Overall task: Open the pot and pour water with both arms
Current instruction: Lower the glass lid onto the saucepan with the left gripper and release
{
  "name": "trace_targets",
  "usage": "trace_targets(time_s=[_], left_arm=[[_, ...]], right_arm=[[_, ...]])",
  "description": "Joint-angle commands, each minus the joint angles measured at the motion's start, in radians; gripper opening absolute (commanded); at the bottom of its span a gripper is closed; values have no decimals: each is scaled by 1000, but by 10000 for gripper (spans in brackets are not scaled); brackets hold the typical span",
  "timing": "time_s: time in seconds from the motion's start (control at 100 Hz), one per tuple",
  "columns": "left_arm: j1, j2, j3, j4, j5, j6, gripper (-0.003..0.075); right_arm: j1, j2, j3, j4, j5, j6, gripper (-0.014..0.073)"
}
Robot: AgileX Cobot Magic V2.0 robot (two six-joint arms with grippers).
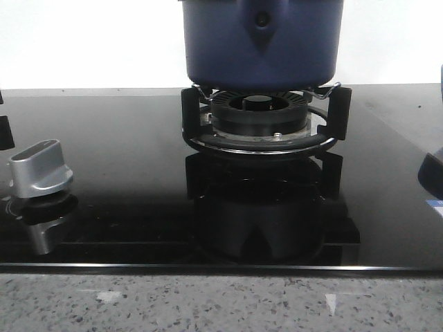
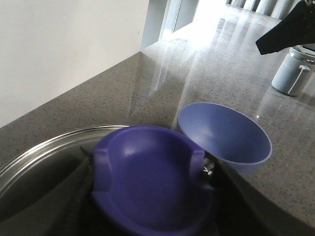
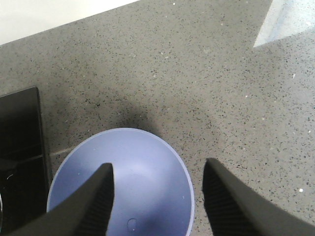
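Front view: the dark-blue pot (image 1: 261, 43) sits on the black ribbed burner ring (image 1: 261, 111) toward the back of the glossy black cooktop (image 1: 124, 166), a silver knob (image 1: 40, 166) near its front left corner. Left wrist view: the left gripper (image 2: 152, 189) is clamped on the purple lid handle (image 2: 150, 177) above a steel rim (image 2: 54, 142), a blue bowl (image 2: 224, 135) just beside it on the granite counter (image 2: 162, 73). Right wrist view: the right gripper (image 3: 157, 199) hangs with jaws spread wide and empty above the bowl (image 3: 123, 187).

Front camera low, near; both wrists apparently share bowl (image 3: 123, 182).
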Motion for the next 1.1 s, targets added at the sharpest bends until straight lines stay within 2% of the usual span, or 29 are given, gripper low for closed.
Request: trace_targets(time_s=[0.0,0.06,0.14,0.4,0.57,0.64,0.71,0.79,0.9,0.93,0.96,1.09], left_arm=[[-8,-47,-36,-48,24,-9,407],[-8,-47,-36,-48,17,-9,522],[2,-47,-46,-50,20,-9,599],[99,-77,-151,-54,144,-12,599],[203,-117,-206,-54,263,-64,591],[246,-143,-213,-54,271,-116,545],[287,-171,-213,-54,281,-149,452],[328,-205,-213,-37,294,-178,287],[371,-254,-213,-3,333,-182,27],[380,-267,-213,8,342,-182,-20],[385,-284,-213,23,346,-184,-20],[414,-350,-213,76,351,-229,-20]], right_arm=[[-4,-27,-31,10,-61,-8,366],[-4,-27,-31,10,-61,-8,366],[-4,-27,-31,11,-61,-8,366],[-2,-27,-31,47,-61,-8,363],[59,-30,-31,128,-70,-60,362],[91,-35,-31,200,-81,-101,358],[118,-39,-31,285,-94,-141,318],[146,-51,-31,403,-115,-189,225],[174,-62,-31,551,-155,-253,28],[180,-67,-31,585,-167,-282,-23],[188,-69,-31,617,-184,-303,-76],[229,-94,-27,734,-260,-385,-67]])
